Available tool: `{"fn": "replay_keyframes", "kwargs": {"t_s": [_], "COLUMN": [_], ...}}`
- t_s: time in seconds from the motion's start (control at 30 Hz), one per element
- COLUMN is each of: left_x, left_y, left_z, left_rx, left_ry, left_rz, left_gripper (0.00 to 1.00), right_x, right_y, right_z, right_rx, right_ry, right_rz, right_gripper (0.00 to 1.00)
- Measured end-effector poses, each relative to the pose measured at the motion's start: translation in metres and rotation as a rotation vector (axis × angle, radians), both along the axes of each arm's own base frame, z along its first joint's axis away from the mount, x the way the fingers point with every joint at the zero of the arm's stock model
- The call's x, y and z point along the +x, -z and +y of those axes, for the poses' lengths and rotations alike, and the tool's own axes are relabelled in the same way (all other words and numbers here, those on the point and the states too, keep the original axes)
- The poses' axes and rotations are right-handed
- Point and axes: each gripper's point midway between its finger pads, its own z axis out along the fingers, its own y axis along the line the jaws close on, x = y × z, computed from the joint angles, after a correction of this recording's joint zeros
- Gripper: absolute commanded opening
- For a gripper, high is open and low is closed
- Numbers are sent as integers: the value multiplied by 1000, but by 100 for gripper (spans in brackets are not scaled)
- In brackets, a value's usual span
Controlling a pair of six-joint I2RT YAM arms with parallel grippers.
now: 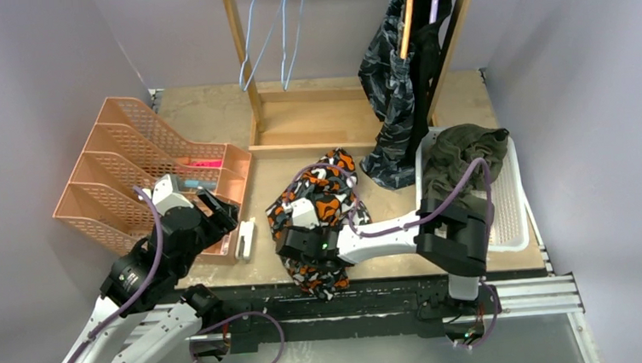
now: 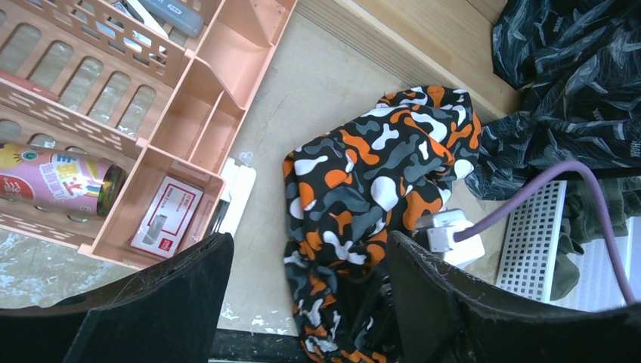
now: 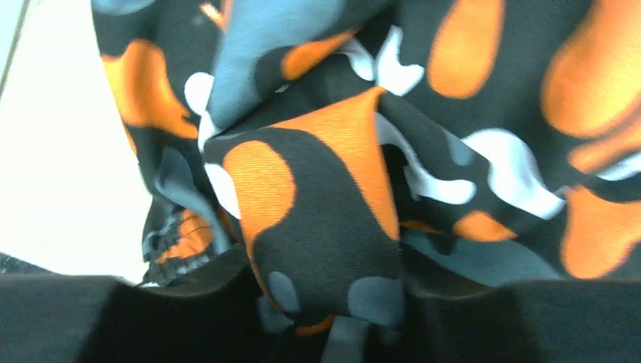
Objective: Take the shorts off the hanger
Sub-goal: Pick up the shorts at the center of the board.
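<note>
Fabric of the orange camouflage shorts [image 1: 328, 189] — heaped on the counter [image 1: 202, 121] near its front edge — is bunched inside the right hand [image 3: 329, 302], whose grip cannot be told, so a thick fold should be clamped before lifting; the left hand [image 2: 302, 295] is held wide.

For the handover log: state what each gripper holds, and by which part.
Right gripper pinches a bunched fold of the orange camouflage shorts; which part cannot be told. Left gripper open, holding nothing.
</note>
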Motion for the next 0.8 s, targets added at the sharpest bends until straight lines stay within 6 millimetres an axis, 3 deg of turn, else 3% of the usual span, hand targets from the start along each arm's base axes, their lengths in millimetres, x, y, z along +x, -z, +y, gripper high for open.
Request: {"fn": "replay_keyframes", "kwargs": {"t_s": [0.07,0.23,0.37,0.43,0.53,0.57,0.6,0.63,0.73,0.8], "left_x": [0,0,0,-1,-1,-1,-1,-1,1,2], "left_y": [0,0,0,0,1,3,4,6,10,12], "left_z": [0,0,0,-1,-1,-2,-2,-2,-5,-7], "left_rx": [0,0,-1,-2,-3,-1,1,3,8,11], "left_ry": [0,1,2,4,7,8,9,10,15,21], "left_rz": [0,1,1,2,5,8,12,16,29,38], "left_gripper": [73,73,73,73,73,73,73,73,73,73], "right_x": [5,18,24,25,28,31,33,34,39,39], "right_y": [-1,-7,-15,-29,-67,-85,-116,-124,-185,-214], "right_z": [-10,-32,-67,-86,-103,-107,-111,-112,-124,-136], "right_rx": [22,84,22,-6,31,67,140,162,320,383], "right_ry": [37,136,197,224,249,257,263,268,285,301], "right_rz": [-16,-4,5,-5,-52,-72,-111,-121,-203,-239], "right_gripper": [2,0,0,0,0,0,0,0,0,0]}}
